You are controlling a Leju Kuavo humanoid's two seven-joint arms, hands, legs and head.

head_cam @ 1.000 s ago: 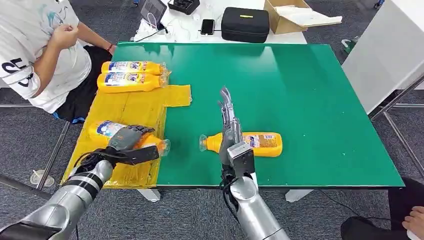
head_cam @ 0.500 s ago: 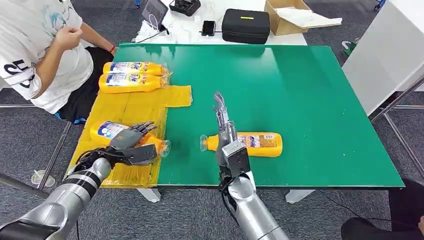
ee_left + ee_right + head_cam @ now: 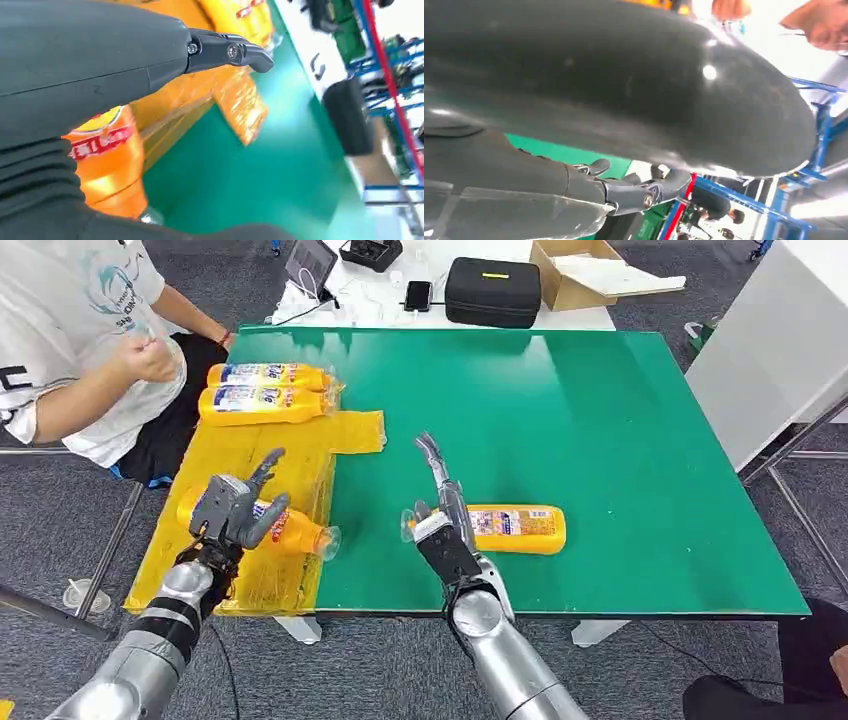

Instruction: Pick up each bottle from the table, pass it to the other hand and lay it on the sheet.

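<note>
A green worktop [image 3: 600, 440] stands on grey carpet, and a yellow sheet [image 3: 260, 455] covers its left edge. Behind the worktop's far edge a white table carries a black case [image 3: 491, 289], an open cardboard box [image 3: 590, 270], a phone [image 3: 416, 294] and a tablet [image 3: 308, 260]. A person [image 3: 80, 350] in a white T-shirt sits at the far left corner, one fist raised near the chest.

Two orange bottles lie side by side at the far end of the sheet, the farther one [image 3: 265, 374] touching the nearer one [image 3: 262, 405], caps pointing right. A third bottle [image 3: 290, 530] lies on the near part of the sheet, its clear cap at the sheet's right edge. The left hand [image 3: 232, 512] is over this bottle's base end with its fingers spread apart and raised; it holds nothing, and I cannot tell whether the palm touches the bottle. In the left wrist view the same orange bottle [image 3: 107, 160] lies just under the hand.

A fourth bottle [image 3: 505, 528] lies on the bare green surface near the front edge, cap pointing left. The right hand [image 3: 440, 515] stands edge-up at its cap end, fingers stretched straight and forward, gripping nothing; whether it touches the bottle cannot be told.
</note>
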